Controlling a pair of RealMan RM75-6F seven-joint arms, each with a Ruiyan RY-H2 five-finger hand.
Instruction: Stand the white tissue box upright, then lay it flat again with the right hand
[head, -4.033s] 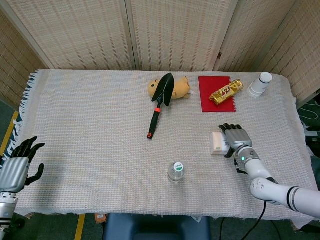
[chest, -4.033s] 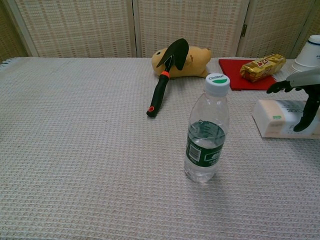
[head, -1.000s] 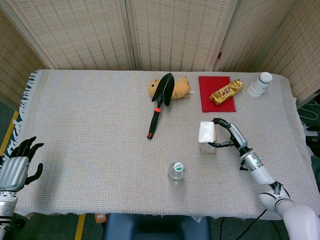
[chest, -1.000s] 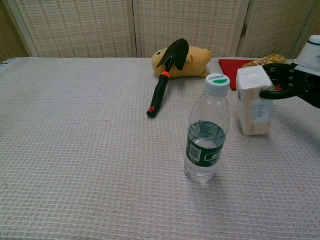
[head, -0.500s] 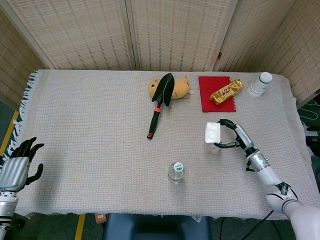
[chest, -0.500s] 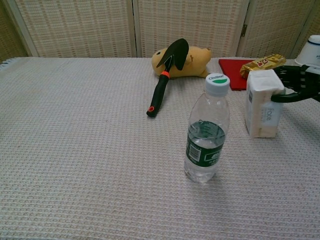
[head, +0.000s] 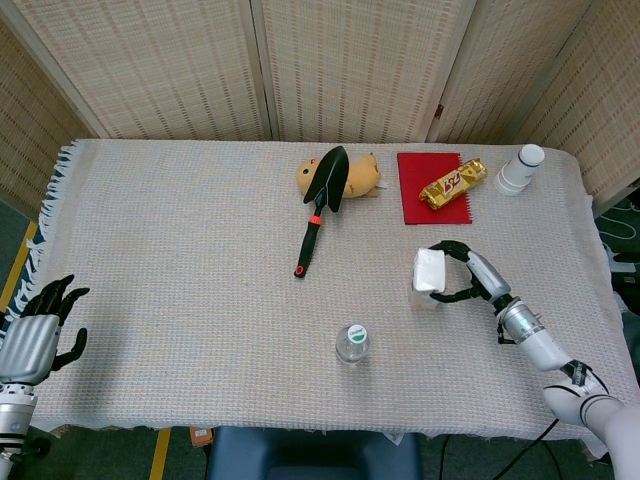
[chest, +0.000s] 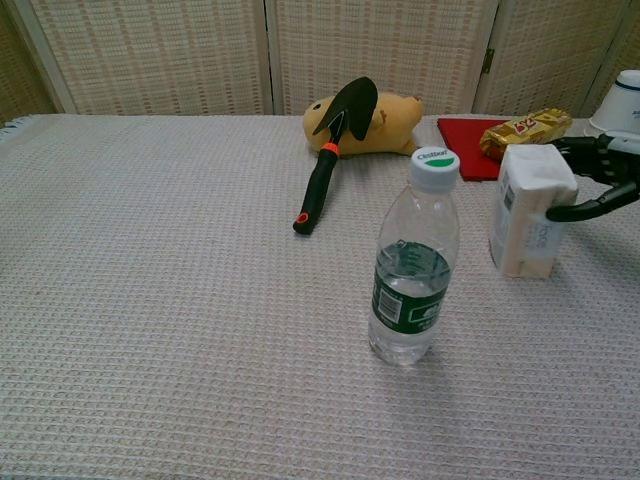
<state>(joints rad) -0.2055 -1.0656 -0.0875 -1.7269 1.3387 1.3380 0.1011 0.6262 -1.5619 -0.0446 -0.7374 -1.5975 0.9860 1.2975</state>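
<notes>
One clear water bottle (chest: 414, 262) with a green label and white cap stands nearest on the desk (head: 180, 250), which is covered in a pale woven cloth. At the near left edge, off the cloth, the left hand (head: 35, 327) hangs with fingers spread and holds nothing. To the right beyond the bottle, the white tissue box (chest: 529, 211) stands on end, tipped slightly, and the right hand (head: 472, 279) grips its upper part with fingers curled round it from the right. Farther back lies a black trowel (head: 320, 203) with its blade resting on a yellow plush toy (chest: 385, 122). Beside them a gold snack packet (head: 452, 183) sits on a red notebook (head: 417, 195), with stacked paper cups (head: 520, 169) at the far right.
</notes>
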